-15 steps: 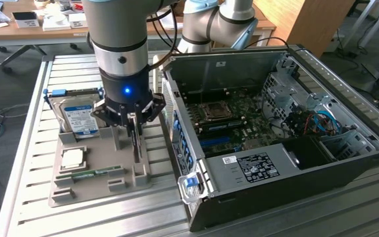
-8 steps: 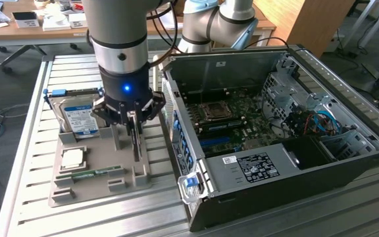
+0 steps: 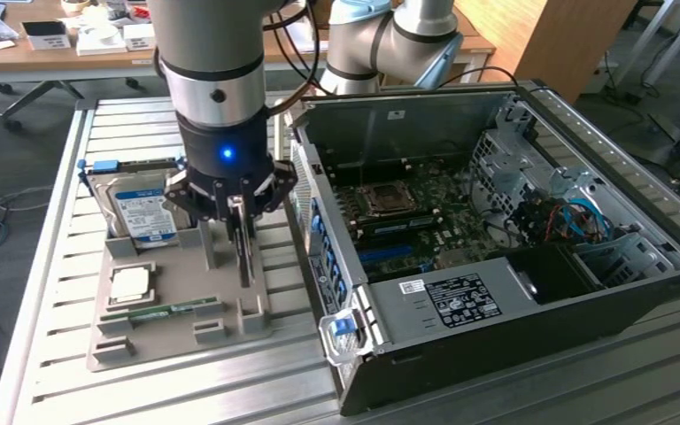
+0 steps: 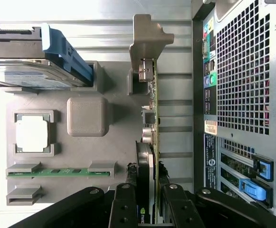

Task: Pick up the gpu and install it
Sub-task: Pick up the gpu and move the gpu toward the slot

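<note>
One gripper point(image 4: 147, 190), partly closed, grips the upright gpu point(image 4: 153, 109) at its fan end.

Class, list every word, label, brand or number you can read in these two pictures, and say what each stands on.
Nothing can be read in full.
Blue-white label on the hard drive: print too small to read.
Black label on the power supply: too small to read.
Stickers on the rear of the computer case: blurred.
Logo on the gpu fan: cut off, unreadable.
</note>
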Robot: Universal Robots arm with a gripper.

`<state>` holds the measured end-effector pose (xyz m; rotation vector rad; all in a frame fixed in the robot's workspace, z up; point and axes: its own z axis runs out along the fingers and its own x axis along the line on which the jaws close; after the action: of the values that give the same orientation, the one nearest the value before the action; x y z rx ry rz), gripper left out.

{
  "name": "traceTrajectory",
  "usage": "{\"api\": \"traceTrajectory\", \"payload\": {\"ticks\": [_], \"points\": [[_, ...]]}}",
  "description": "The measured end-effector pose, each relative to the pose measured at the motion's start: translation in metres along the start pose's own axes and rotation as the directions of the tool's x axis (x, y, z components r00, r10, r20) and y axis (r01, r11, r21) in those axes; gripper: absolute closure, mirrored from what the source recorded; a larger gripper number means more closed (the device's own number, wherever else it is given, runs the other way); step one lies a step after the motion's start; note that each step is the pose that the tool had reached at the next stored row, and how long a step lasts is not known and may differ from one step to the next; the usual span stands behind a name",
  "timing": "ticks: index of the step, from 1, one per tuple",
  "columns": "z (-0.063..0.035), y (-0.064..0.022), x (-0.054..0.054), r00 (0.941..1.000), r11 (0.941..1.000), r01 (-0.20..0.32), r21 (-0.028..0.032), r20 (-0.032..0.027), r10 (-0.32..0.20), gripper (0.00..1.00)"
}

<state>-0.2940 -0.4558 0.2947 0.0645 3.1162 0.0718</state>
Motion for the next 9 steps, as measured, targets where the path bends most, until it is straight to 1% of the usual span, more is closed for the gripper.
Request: {"api": "traceTrajectory", "payload": {"ticks": [9], "points": [[-0.0055,0.0002,-0.0001,1.0000,1.0000,0.000,0.0000,0.0000,0.000,0.73]]}}
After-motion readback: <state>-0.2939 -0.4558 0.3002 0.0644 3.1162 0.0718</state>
